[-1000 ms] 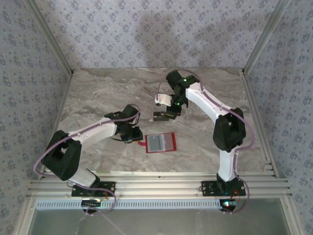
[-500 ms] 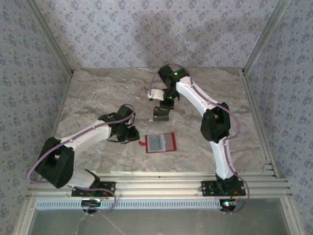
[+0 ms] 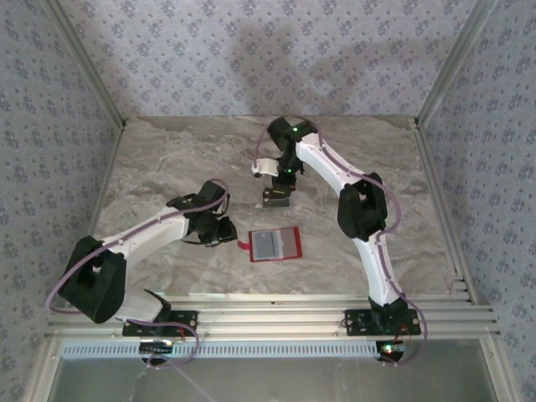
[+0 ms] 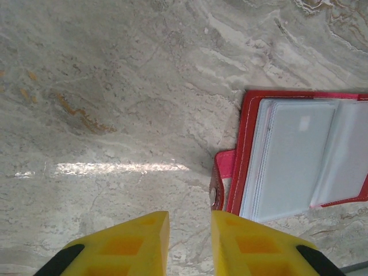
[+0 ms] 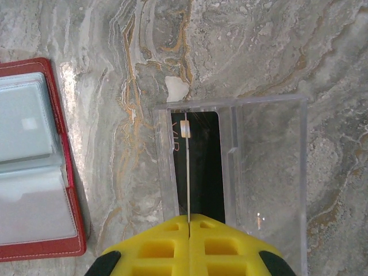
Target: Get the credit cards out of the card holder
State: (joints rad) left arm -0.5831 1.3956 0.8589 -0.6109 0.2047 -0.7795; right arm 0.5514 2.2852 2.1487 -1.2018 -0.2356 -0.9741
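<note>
**Card removal part done on marble tabletop**

We judge the job to be partway through. The card holder lies open and flat near the front of the tabletop, between the two arms, with its greyish pockets facing up. We cannot tell whether any cards sit inside them.

The right claw is pressed fully together on a thin credit card, seen edge-on and held upright above a clear plastic tray. What looks to us like a dark card lies flat in that tray. The tray sits just beyond the holder.

The right arm reaches far across the tabletop, elbow raised and wrist turned down over the tray.

The left arm stretches low from its base. The left claw has its jaws a narrow gap apart, with nothing between them. It hovers just beside the holder's little tab without touching it. In our view, what is left is to set the held card down and empty any pocket that has a card in it.
</note>
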